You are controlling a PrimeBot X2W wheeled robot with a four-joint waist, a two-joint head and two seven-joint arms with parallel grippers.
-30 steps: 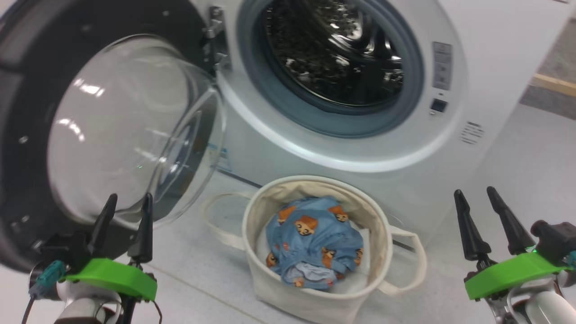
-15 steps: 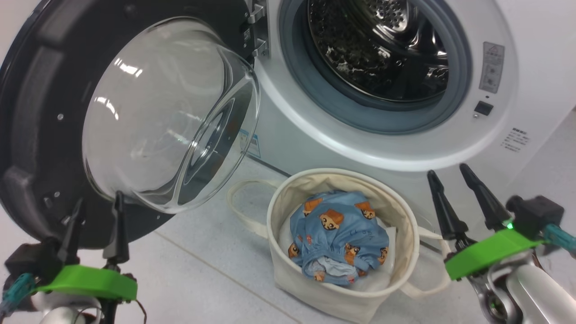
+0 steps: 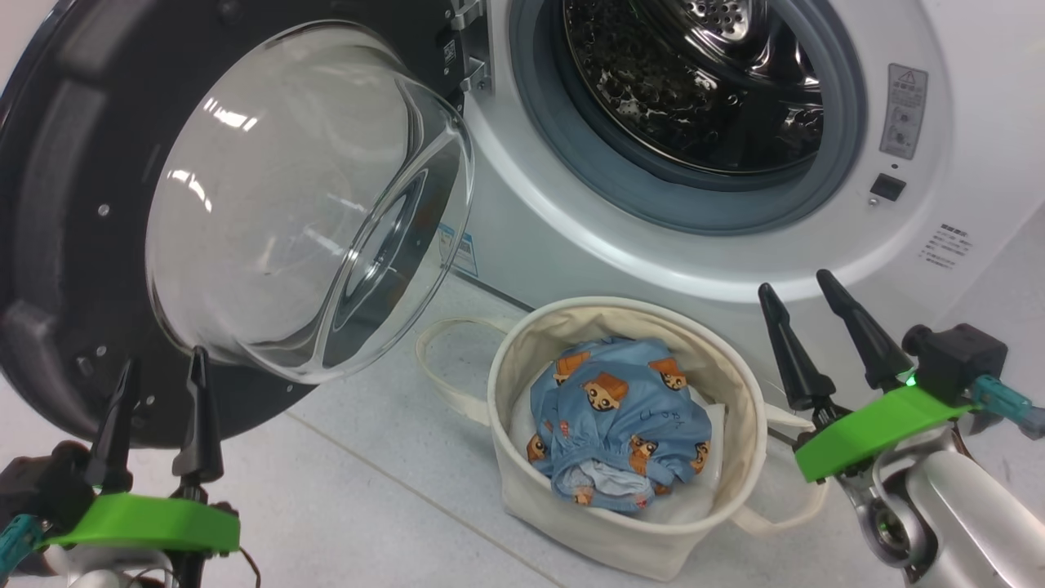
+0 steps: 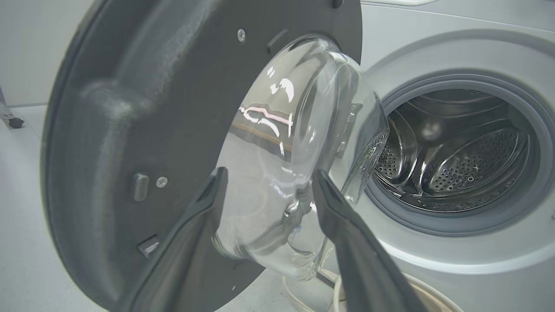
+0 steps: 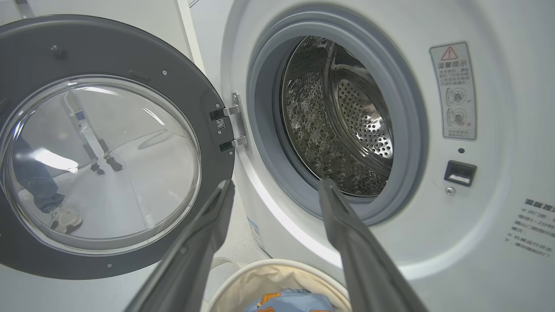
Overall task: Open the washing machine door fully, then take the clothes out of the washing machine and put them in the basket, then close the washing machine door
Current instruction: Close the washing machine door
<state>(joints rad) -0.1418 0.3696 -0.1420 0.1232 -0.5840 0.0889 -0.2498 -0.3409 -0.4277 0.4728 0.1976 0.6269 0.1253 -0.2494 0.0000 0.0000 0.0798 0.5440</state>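
The washing machine (image 3: 571, 245) stands with its steel drum (image 3: 694, 82) showing nothing inside. Its door (image 3: 269, 204) hangs wide open to the left, glass bowl bulging toward me; the door (image 4: 173, 130) looms close in the left wrist view and the door (image 5: 99, 160) shows whole in the right wrist view. On the floor in front sits the cream basket (image 3: 629, 523), holding the blue bear-print clothes (image 3: 620, 416); a corner of the clothes (image 5: 290, 303) peeks in the right wrist view. My left gripper (image 3: 159, 380) is open just below the door's rim. My right gripper (image 3: 800, 286) is open, right of the basket.
Pale tiled floor (image 3: 367, 506) spreads in front of the washer. The basket's strap handles (image 3: 445, 359) loop out on both sides. A person's legs and shoes are reflected in the door glass (image 5: 43, 190). A latch slot (image 3: 886, 186) sits right of the drum opening.
The head view has swung, shifting the washer and basket rightward and up in frame. Both grippers stay open and empty; the clothes lie unmoved in the basket.
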